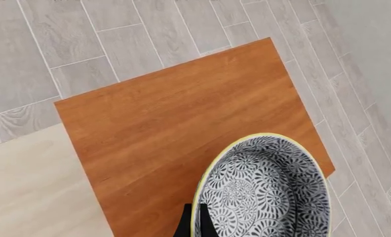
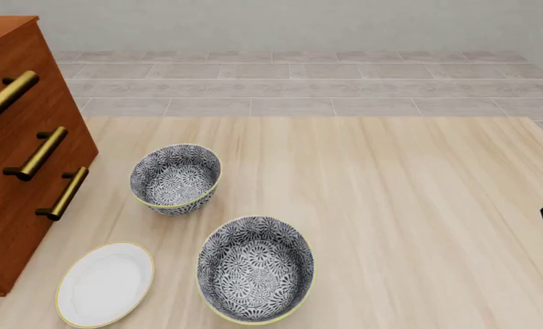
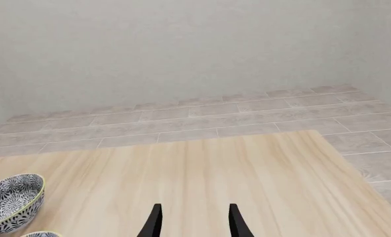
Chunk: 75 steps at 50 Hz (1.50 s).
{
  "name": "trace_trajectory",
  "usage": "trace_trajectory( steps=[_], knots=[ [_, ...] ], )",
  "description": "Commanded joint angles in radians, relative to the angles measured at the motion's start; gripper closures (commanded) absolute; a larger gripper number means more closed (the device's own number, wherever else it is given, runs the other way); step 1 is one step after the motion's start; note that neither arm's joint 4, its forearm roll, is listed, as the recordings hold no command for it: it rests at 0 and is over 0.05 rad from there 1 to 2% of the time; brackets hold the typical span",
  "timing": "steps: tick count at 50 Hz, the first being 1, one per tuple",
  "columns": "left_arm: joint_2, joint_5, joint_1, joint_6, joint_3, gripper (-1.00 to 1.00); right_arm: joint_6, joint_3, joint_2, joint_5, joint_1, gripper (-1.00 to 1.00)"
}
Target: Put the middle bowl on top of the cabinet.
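While left tool (image 1: pixel 195 222) pinches middle bowl (image 1: pixel 264 190) rim, mouth tilted over cabinet (image 1: pixel 175 118) top

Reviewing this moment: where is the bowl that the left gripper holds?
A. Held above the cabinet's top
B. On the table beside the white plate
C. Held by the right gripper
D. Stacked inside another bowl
A: the left wrist view shows the middle bowl pinched at its rim by the left gripper, with the cabinet top beneath it.

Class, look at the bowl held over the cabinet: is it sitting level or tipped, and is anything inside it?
Tipped and empty. In the left wrist view the bowl hangs on edge, its patterned inside bare, pinched at the rim by the left gripper above the cabinet top.
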Motion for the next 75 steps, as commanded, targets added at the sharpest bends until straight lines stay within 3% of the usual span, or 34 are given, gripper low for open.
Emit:
trace_trajectory(
  steps=[1, 25, 26, 48, 75],
  knots=[
    [0.001, -0.014, 0.005, 0.004, 0.026, 1.00, 0.000, 0.003, 0.000, -0.003, -0.001, -1.00],
    [-0.005, -0.024, -0.030, -0.020, 0.029, 1.00, 0.004, 0.005, 0.000, -0.006, -0.001, -1.00],
    [-0.005, -0.027, -0.034, -0.026, 0.029, -1.00, 0.004, 0.006, 0.000, -0.007, -0.001, -1.00],
    [-0.017, -0.032, -0.056, -0.052, 0.023, -1.00, 0.007, 0.006, 0.000, -0.007, -0.001, -1.00],
    [-0.045, -0.023, -0.020, -0.053, -0.021, -1.00, 0.003, -0.003, 0.000, 0.001, 0.000, -1.00]
  ],
)
